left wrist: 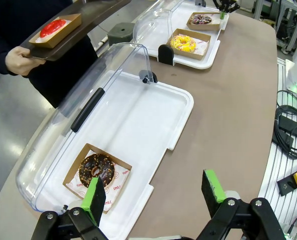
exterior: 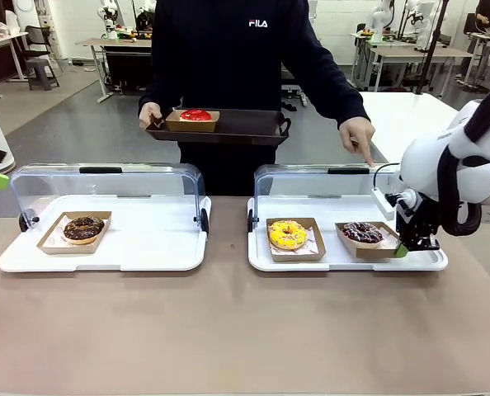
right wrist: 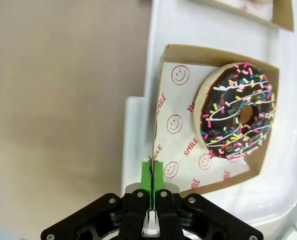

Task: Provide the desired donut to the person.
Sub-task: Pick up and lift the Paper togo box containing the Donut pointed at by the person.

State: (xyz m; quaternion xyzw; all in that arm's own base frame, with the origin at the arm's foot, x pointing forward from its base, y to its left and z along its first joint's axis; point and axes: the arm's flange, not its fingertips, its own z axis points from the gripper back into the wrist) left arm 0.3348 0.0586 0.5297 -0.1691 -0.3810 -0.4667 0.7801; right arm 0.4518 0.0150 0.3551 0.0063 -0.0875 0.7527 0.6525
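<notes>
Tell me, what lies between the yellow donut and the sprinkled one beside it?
The walls of their boxes and a strip of white tray separate yellow donut and sprinkled donut, seen in front view.

The front camera looks across the tabletop toward the person. The left wrist camera looks along the tabletop from higher, sharing both the left tray and right tray. The right wrist camera hangs close above the cardboard box.
</notes>
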